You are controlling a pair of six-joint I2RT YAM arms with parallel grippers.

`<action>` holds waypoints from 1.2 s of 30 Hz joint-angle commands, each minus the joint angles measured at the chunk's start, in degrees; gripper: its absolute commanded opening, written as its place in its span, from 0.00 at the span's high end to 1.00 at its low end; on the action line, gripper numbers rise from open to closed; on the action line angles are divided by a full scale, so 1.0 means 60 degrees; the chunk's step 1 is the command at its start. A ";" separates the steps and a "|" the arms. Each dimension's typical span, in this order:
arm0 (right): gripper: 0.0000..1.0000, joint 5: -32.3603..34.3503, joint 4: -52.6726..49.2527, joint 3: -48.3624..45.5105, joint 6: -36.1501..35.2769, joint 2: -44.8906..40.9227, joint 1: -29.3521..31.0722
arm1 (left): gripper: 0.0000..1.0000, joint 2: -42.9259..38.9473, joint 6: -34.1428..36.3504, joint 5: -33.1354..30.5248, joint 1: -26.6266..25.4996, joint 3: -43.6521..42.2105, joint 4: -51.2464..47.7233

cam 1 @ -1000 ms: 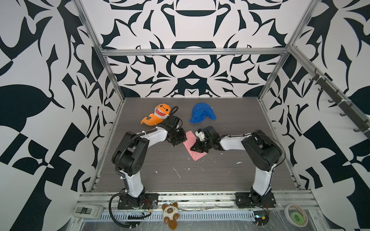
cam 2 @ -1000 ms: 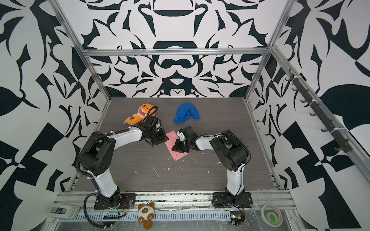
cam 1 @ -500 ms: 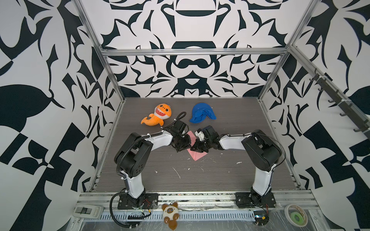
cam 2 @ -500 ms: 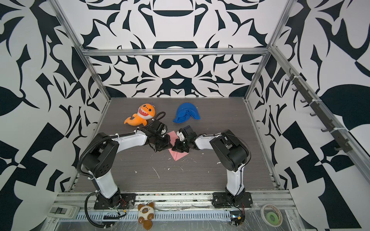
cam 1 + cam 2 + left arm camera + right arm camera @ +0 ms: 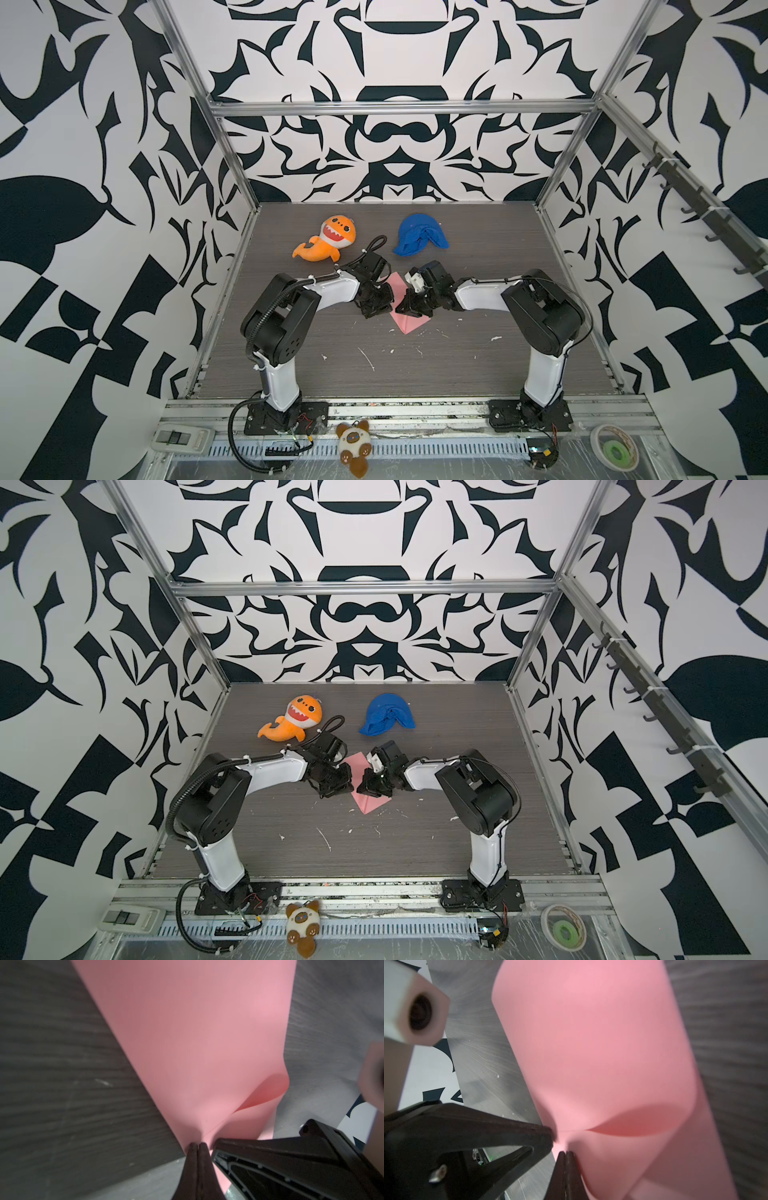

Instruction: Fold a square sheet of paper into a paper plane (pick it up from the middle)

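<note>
The square sheet of paper (image 5: 406, 322) (image 5: 369, 803) is pink and lies mid-table between both arms, its pointed end toward the front. My left gripper (image 5: 384, 303) (image 5: 344, 786) is shut on the sheet's middle from the left. My right gripper (image 5: 405, 306) (image 5: 365, 788) is shut on it from the right, almost touching the left one. In the left wrist view the closed gripper (image 5: 198, 1144) pinches a pucker of the paper (image 5: 197, 1043). The right wrist view shows the same: gripper (image 5: 565, 1152) closed, paper (image 5: 602, 1053) curling upward. No paper plane is in view.
An orange shark plush (image 5: 328, 243) and a blue cloth lump (image 5: 419, 239) lie behind the arms. White scraps (image 5: 368, 359) dot the dark table in front. A small plush (image 5: 353, 440), a tape roll (image 5: 615, 451) and a remote (image 5: 183, 436) sit beyond the front rail.
My left gripper moved a little toward the front at the paper and shut on it. The right gripper stayed at the paper, and the sheet's middle is now pinched up.
</note>
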 commanded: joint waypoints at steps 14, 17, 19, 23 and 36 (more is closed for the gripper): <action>0.94 -0.1106 -0.0385 -0.0691 0.0078 -0.0977 -0.0072 | 1.00 0.0603 0.0214 -0.0691 -0.0077 0.0164 -0.0995; 0.94 -0.1211 -0.0400 -0.0914 0.0084 -0.1077 -0.0074 | 1.00 0.0646 0.0220 -0.0820 -0.0103 0.0237 -0.1096; 0.94 -0.1272 -0.0389 -0.1018 0.0086 -0.1081 -0.0076 | 1.00 0.0642 0.0216 -0.0900 -0.0121 0.0252 -0.1162; 0.94 -0.1330 -0.0397 -0.1140 0.0085 -0.1120 -0.0079 | 1.00 0.0658 0.0200 -0.0994 -0.0121 0.0257 -0.1212; 0.88 -0.0327 -0.0981 -0.0955 -0.0637 -0.2040 -0.0128 | 1.00 0.0664 0.0247 -0.0967 -0.0154 0.0368 -0.1199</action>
